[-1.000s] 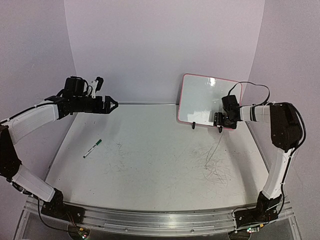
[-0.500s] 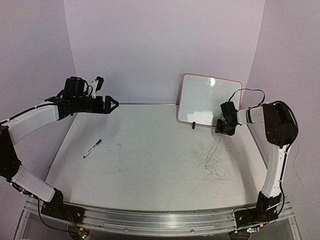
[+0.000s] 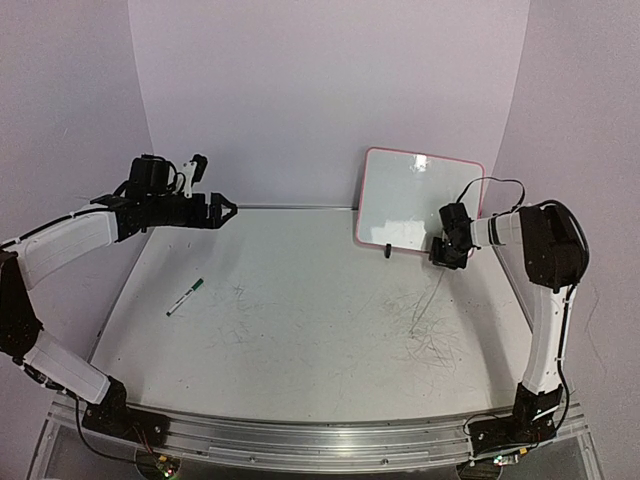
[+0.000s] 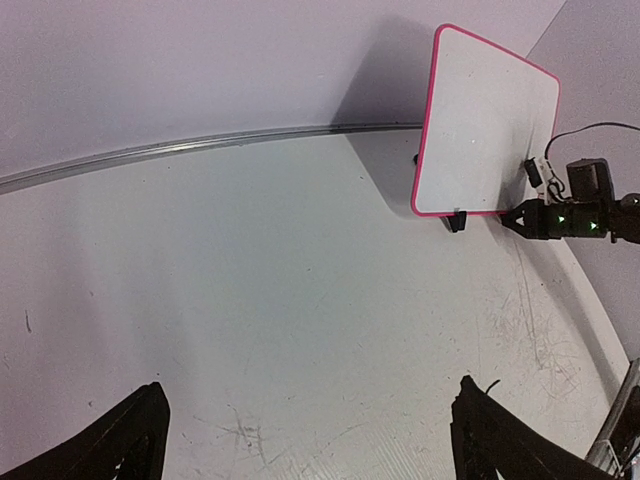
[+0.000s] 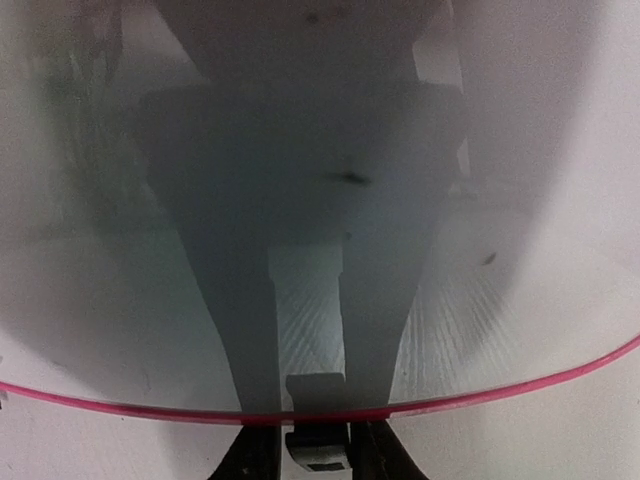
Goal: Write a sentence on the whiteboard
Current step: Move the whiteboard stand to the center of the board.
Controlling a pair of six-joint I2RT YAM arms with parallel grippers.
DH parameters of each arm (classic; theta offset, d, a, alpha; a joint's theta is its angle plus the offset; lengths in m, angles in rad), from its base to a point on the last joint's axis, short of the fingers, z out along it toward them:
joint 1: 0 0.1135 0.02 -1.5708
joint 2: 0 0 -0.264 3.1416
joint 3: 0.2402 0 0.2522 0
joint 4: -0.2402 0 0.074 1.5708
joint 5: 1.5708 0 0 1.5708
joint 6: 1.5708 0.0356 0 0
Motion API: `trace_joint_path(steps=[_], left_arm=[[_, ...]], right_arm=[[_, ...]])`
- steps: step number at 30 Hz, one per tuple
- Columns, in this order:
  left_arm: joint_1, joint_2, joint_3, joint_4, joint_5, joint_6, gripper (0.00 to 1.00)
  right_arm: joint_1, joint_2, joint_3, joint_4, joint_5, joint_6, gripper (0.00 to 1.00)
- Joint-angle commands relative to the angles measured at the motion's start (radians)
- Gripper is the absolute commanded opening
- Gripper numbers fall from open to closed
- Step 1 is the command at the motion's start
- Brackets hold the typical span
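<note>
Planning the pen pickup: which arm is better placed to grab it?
Left. The left gripper is open, nearer the pen; the right gripper is at the lower edge of the whiteboard.

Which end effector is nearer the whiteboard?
Right. The right end effector is at the whiteboard's lower right corner; the left end effector hangs far across the table.

no legible text, labels or numbers
</note>
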Motion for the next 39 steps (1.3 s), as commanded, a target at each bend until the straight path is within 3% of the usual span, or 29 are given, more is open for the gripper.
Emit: trace_joint_path(steps=[1, 7, 17, 25, 30, 39], left_arm=[[-0.004, -0.010, -0.004, 0.042, -0.008, 0.002, 0.99], [-0.004, -0.016, -0.005, 0.043, -0.007, 0.001, 1.00], [-0.012, -0.011, -0.008, 0.046, 0.001, -0.003, 0.99], [-0.015, -0.009, -0.013, 0.047, -0.025, 0.009, 0.99], [-0.015, 0.004, -0.014, 0.047, -0.037, 0.014, 0.99], [-0.015, 0.031, -0.017, 0.048, -0.053, 0.023, 0.99]], right_arm=[[0.008, -0.010, 0.024, 0.048, 0.014, -0.003, 0.17], [0.048, -0.068, -0.037, 0.049, 0.044, -0.029, 0.00], [0.234, -0.322, -0.375, 0.110, 0.069, -0.002, 0.00], [0.455, -0.493, -0.637, 0.174, 0.063, 0.143, 0.00], [0.518, -0.565, -0.774, 0.262, 0.080, 0.208, 0.00], [0.584, -0.603, -0.842, 0.315, 0.155, 0.257, 0.00]])
